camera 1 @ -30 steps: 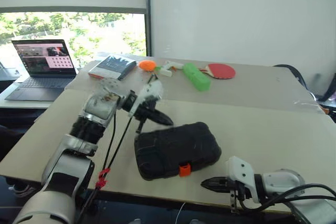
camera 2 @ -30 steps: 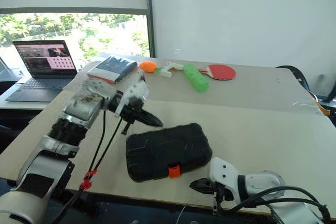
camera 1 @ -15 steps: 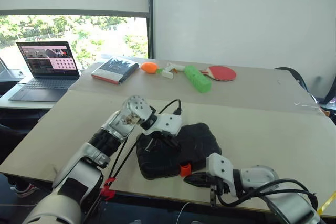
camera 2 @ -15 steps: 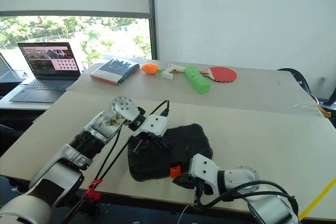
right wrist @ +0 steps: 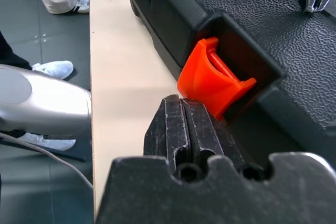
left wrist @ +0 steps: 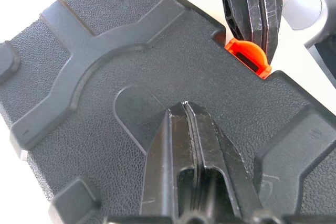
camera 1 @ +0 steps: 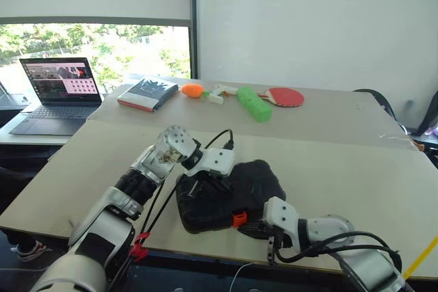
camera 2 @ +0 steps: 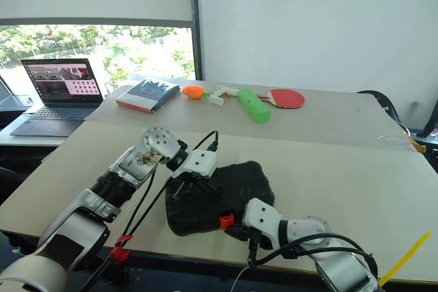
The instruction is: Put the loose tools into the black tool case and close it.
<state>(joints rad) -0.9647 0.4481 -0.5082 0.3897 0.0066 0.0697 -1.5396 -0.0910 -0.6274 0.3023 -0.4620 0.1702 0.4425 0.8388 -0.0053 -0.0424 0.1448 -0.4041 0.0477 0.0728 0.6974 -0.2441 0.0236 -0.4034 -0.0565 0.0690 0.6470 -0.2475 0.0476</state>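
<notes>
- Black moulded plastic, lid down: the black tool case [camera 1: 229,196] lies near the front edge of the pale desk [camera 1: 356,169], with its orange latch [right wrist: 212,80] facing the robot.
- No loose tools show on the desk around the case, so by my reading they are inside and only the latching is left to do.
- The left end effector [left wrist: 185,109] has its two fingers pressed together, gripping nothing, tip down on the textured lid; in the left wrist view it looks to be touching the lid.
- The right end effector [right wrist: 184,109] is likewise closed and empty, with its tip just beside the latch at the front wall of the case; contact looks likely, though the angle leaves it unsure.
- The latch sits in its notch tilted outward, seemingly not yet snapped flat.
- Risk: a push on the latch that runs along the desk instead of into the case could slide the whole case away, since only the left tip pins it.
- Risk: the closed tip could skid off the curved orange tab and leave it unlatched.
- Risk: the case lies close to the desk edge, so a pull toward the robot could tip it off.
- Far behind, a book [camera 1: 146,93], a green box [camera 1: 255,103] and a red paddle [camera 1: 285,96] lie well apart from the work.
</notes>
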